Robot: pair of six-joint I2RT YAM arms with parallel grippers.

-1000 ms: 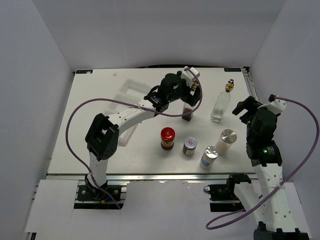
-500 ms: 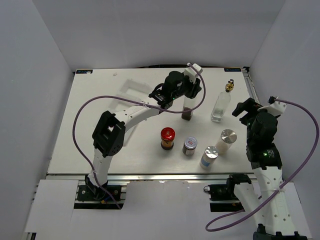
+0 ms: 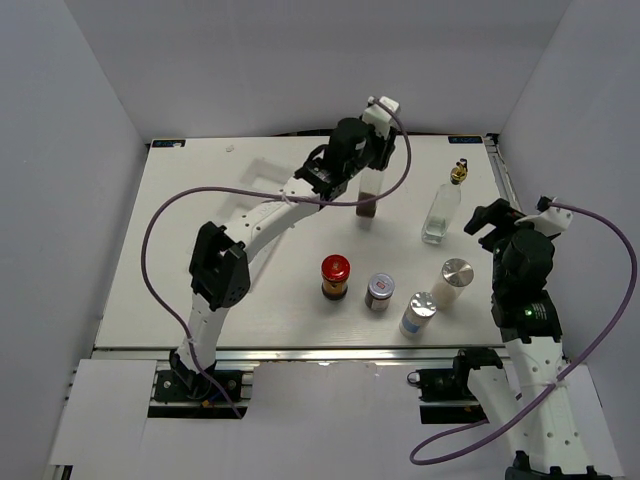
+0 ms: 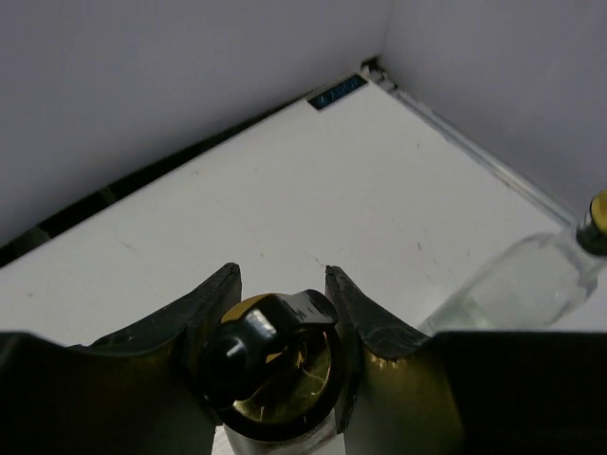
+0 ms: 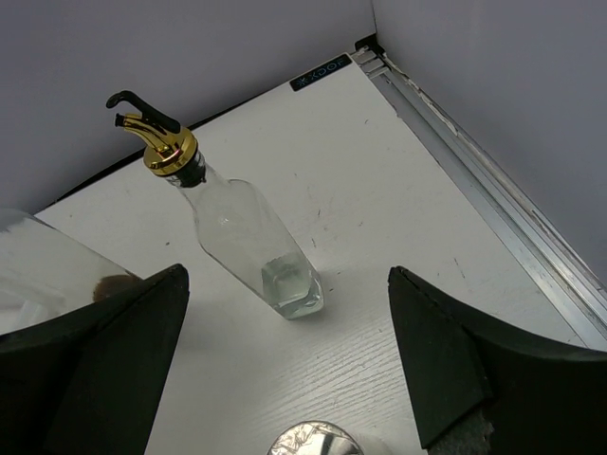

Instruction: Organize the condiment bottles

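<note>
six condiment containers show on the white table (image 3: 170, 270). two are tall clear bottles with gold pourers. the held bottle (image 3: 367, 196) is in the left gripper (image 4: 280, 284), whose jaws are clamped on its gold-collared neck just under the black spout. it is upright near the far edge, and whether its base touches the table cannot be told. the other tall bottle (image 5: 248, 237) stands at the far right, ahead of the right gripper (image 5: 285, 379), whose fingers are spread wide with nothing between them. nearer the arms stand one red-capped jar (image 3: 335, 277) and one small silver-lidded jar (image 3: 380, 291) just beside it. to their right are two silver-topped white shakers, the farther shaker (image 3: 455, 277) and the nearer shaker (image 3: 419, 312), close together. one white stepped tray (image 3: 258, 178) lies left of the held bottle, partly hidden by the left arm
</note>
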